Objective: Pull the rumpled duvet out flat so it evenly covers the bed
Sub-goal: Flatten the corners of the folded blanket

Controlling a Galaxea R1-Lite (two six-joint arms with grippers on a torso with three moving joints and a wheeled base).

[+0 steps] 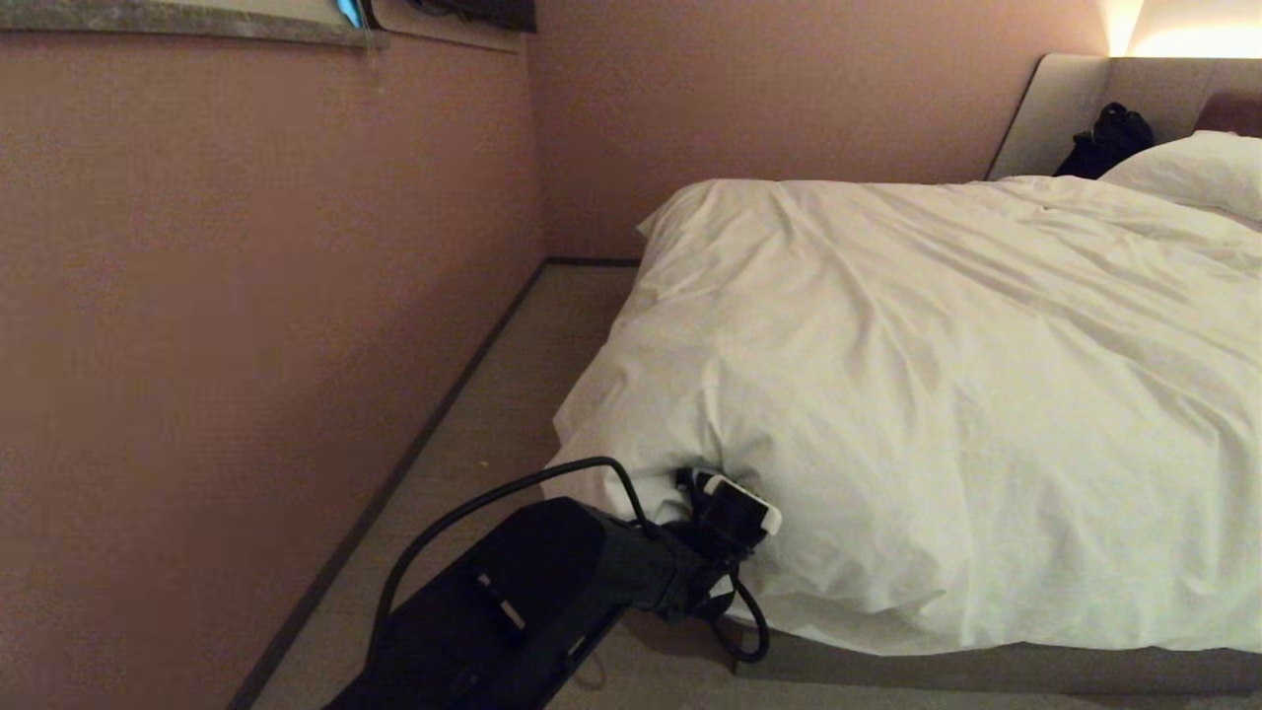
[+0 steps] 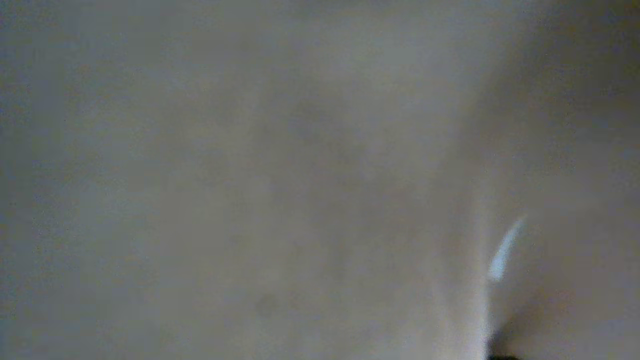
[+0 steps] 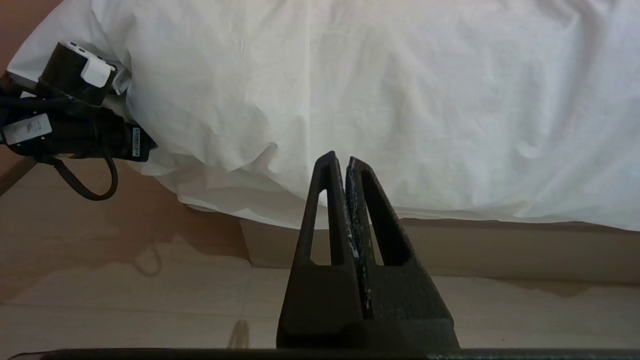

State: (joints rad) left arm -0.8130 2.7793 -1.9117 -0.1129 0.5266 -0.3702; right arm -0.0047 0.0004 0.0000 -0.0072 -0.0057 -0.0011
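The white duvet [image 1: 937, 375] lies creased over the bed, whose grey-beige base [image 1: 986, 671] shows under its hanging hem. My left gripper [image 1: 730, 513] is pushed into the duvet's near left corner, where the cloth puckers around its tip. The left wrist view holds only close cloth of the duvet [image 2: 250, 175], which hides the tip. From the right wrist view, the left gripper [image 3: 107, 82] sits against the duvet [image 3: 380, 90] edge above the floor. My right gripper [image 3: 340, 159] hangs shut and empty in front of the bed base [image 3: 450, 250].
A pink wall [image 1: 246, 296] runs along the left, leaving a narrow strip of floor [image 1: 493, 414] beside the bed. A pillow [image 1: 1193, 168] and a black object [image 1: 1109, 138] lie by the headboard [image 1: 1065, 108] at the far right.
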